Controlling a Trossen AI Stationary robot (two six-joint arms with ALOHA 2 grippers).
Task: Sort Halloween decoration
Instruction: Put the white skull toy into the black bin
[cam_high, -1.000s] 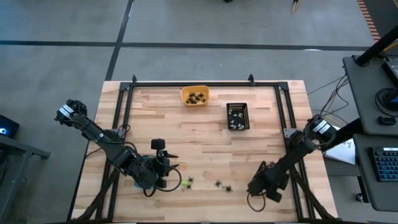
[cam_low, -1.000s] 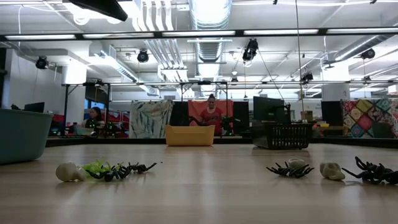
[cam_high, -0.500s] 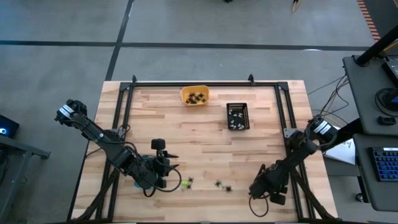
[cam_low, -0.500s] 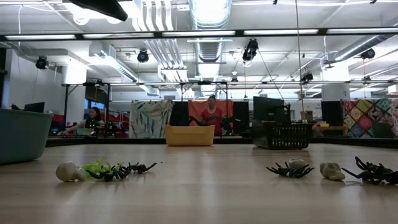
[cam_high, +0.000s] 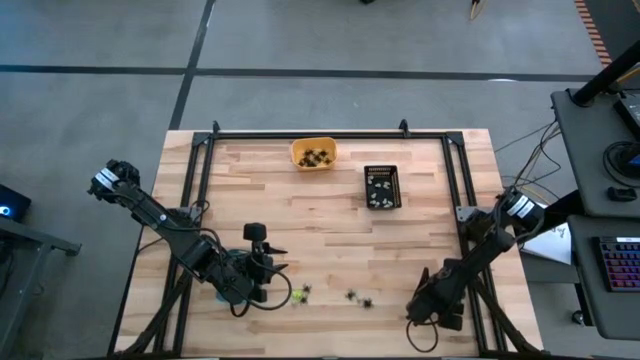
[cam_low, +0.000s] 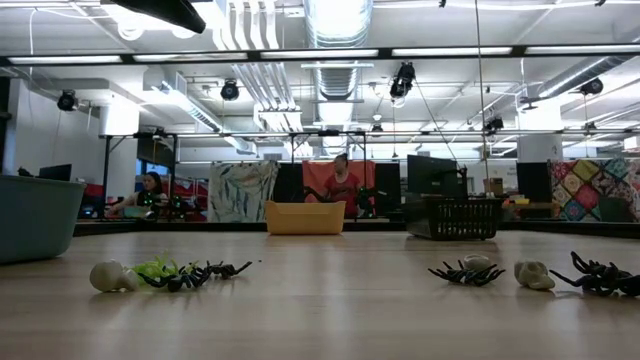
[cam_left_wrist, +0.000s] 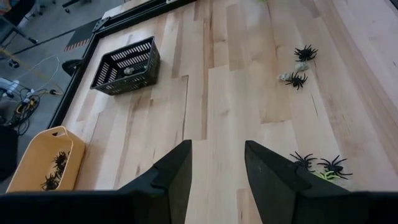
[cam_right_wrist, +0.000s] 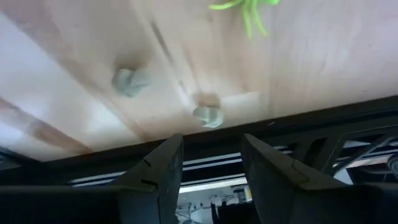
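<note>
While loose Halloween decoration (cam_high: 355, 296) pieces, black spiders and a lime-green one, lie scattered near the bench's (cam_high: 330, 215) six-o'clock edge, the right claw (cam_high: 428, 312) hangs at their three o'clock, fingers parted and empty. The left claw (cam_high: 262, 268) sits at their nine o'clock, also open and empty.

desk (cam_high: 300, 240) pale wood planks, black frame rail | tray (cam_high: 313, 154) upper centre orange-yellow | basket (cam_high: 381, 187) right of it black mesh | trinkets lower centre: lime-green (cam_high: 297, 295), black spiders (cam_high: 366, 302), whitish (cam_low: 108, 277) at low view's left | arms dark | floor (cam_high: 100, 60) grey
</note>
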